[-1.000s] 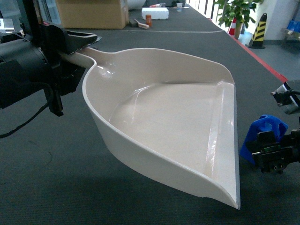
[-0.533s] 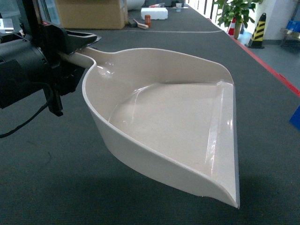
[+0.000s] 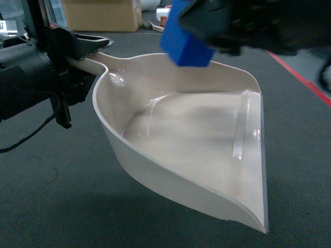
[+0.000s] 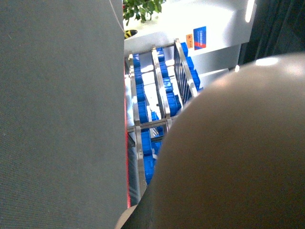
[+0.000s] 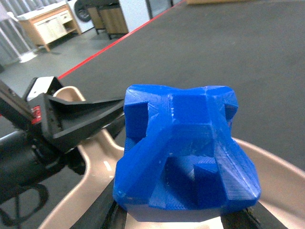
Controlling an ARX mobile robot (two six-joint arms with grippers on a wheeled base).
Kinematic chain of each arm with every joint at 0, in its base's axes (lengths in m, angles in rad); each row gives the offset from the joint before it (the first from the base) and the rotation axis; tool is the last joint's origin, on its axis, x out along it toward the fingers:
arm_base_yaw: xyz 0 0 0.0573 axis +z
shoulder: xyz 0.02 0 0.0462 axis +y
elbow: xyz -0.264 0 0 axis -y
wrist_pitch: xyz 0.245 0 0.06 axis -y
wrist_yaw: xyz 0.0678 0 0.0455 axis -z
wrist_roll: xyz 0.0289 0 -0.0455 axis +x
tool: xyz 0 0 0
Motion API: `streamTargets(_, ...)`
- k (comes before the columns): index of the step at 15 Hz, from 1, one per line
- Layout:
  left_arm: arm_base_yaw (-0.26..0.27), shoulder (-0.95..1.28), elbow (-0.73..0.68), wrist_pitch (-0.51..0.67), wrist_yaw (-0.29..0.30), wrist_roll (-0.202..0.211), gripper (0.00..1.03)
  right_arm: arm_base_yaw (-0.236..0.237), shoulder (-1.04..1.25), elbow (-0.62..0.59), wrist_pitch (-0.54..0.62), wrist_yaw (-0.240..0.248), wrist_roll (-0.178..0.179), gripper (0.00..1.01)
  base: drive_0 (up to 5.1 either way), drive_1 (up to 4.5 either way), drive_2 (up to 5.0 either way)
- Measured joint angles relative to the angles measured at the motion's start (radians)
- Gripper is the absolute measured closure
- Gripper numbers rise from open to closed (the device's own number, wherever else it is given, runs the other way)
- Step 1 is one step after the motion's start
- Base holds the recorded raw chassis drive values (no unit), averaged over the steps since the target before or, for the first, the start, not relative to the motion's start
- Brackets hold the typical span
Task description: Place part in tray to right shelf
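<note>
Above one tray (image 3: 155, 155), right hand (image 3: 227, 23) pinches one part (image 3: 183, 44); left hand (image 3: 77, 51) clamps the tray's handle.

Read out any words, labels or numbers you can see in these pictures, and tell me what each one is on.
Nothing can be read.
Blue and orange sign on the white wall: too blurred to read.
Red label on the left gripper: print too small to read.
Part and tray: no visible markings.
</note>
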Motion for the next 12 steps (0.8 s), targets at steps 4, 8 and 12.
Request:
streamTargets(4,0.003,0.000,0.000,0.000,-0.003,0.000,0.90,0.038,0.147,0.091,0.026,-0.008,0.171,0.34,0.0,0.00,0.0)
streamTargets(8,0.002,0.002,0.000,-0.001,0.000,0.003,0.90,-0.060,-0.081,-0.042,0.070,-0.012,0.181,0.04,0.0,0.00,0.0)
streamTargets(12,0.002,0.002,0.000,-0.001,0.000,0.003,0.90,-0.231,-0.483,-0.278,-0.035,0.106,-0.043,0.03,0.0,0.00,0.0)
